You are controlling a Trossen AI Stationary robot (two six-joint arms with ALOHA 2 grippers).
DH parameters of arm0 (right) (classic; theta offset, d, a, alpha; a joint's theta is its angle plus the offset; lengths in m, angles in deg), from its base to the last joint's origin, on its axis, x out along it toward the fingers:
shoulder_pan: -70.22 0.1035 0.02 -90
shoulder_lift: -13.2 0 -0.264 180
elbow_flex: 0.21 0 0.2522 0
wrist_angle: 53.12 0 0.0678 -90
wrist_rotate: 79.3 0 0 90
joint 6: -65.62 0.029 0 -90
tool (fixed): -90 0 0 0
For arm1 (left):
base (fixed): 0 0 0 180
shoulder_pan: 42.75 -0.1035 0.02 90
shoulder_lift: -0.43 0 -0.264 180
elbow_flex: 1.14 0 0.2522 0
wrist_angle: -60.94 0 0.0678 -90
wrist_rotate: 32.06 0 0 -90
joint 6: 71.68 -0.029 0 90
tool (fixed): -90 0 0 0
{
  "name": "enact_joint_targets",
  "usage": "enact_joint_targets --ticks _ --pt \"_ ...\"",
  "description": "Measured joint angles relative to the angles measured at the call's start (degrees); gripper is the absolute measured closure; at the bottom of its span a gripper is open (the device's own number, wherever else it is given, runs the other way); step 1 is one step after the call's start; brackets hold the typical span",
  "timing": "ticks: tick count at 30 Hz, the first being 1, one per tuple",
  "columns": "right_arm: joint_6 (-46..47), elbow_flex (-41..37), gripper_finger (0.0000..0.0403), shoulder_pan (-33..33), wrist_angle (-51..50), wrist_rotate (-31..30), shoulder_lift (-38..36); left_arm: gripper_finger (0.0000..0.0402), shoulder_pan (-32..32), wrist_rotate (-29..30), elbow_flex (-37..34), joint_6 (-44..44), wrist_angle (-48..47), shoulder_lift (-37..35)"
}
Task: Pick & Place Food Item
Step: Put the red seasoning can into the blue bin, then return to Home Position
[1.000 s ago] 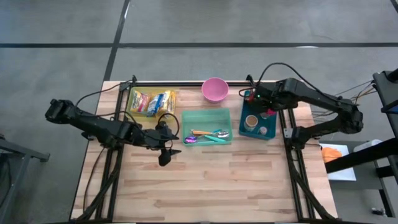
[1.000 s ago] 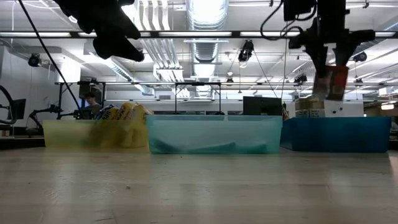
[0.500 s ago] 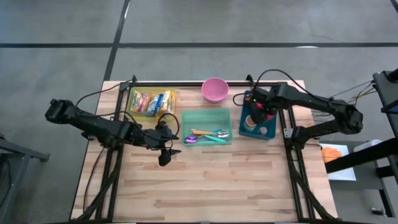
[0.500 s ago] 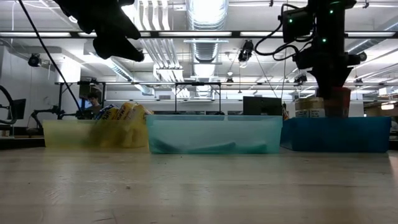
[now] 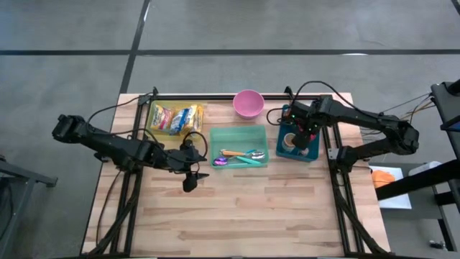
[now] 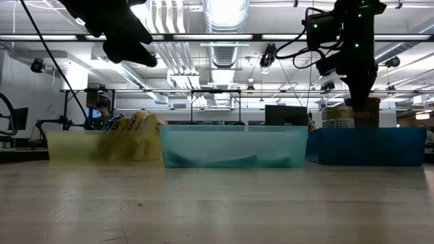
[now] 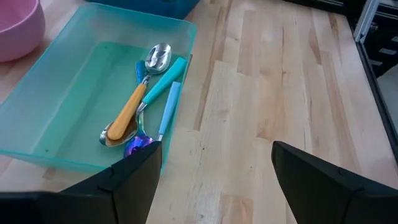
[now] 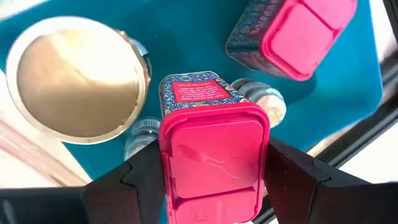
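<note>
My right gripper (image 5: 305,135) points down over the blue bin (image 5: 313,155) at the table's right and is shut on a patterned tin with a pink lid (image 8: 214,158). In the low view the tin (image 6: 367,112) is partly sunk behind the bin's wall (image 6: 369,146). Under it in the bin are a round beige-topped can (image 8: 78,84), a second pink-lidded tin (image 8: 298,31) and small jars (image 8: 266,102). My left gripper (image 5: 190,175) hovers open above the wood, just left of the green bin (image 7: 37,152). My right gripper pinches the tin between its two fingers (image 8: 140,180), on two opposite sides just below the pink lid (image 8: 166,155). The fingers come from above, pointing down. The tin hangs lid up inside the blue bin; whether its bottom rests on anything is hidden.
A yellow bin with snack packets (image 5: 175,117) stands at the far left, and a pink bowl (image 5: 248,103) at the far middle. The green bin holds spoons (image 7: 146,93). Bare wood (image 5: 237,208) stretches across the near half of the table.
My right gripper has come down into the blue bin with the pink-lidded tin and has rolled about its downward axis. The tin, earlier clear above the bin's rim, now stands partly behind its wall.
</note>
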Motion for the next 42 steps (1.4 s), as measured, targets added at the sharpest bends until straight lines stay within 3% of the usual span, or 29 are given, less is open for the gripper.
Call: enact_joint_targets --ticks 8,18,27,37,42 --pt "-8.0 -3.8 0.0193 0.0 3.5 -0.2 1.9 0.0092 -0.1 0.0 0.0 -0.2 0.0 0.0" --pt "-9.1 -7.2 0.0193 0.0 9.7 2.2 7.0 0.0092 -0.1 0.0 0.0 -0.2 0.0 0.0" --pt "-9.1 -6.7 0.0189 0.1 10.3 0.9 9.7 0.0092 -0.1 0.0 0.0 -0.2 0.0 0.0" --pt "-5.2 -5.5 0.0052 0.0 11.2 0.9 7.6 0.0092 -0.1 0.0 0.0 -0.2 0.0 0.0" --pt "-4.4 -5.8 0.0025 0.0 11.0 0.9 7.7 0.0093 -0.1 0.0 0.0 -2.4 0.0 0.0"
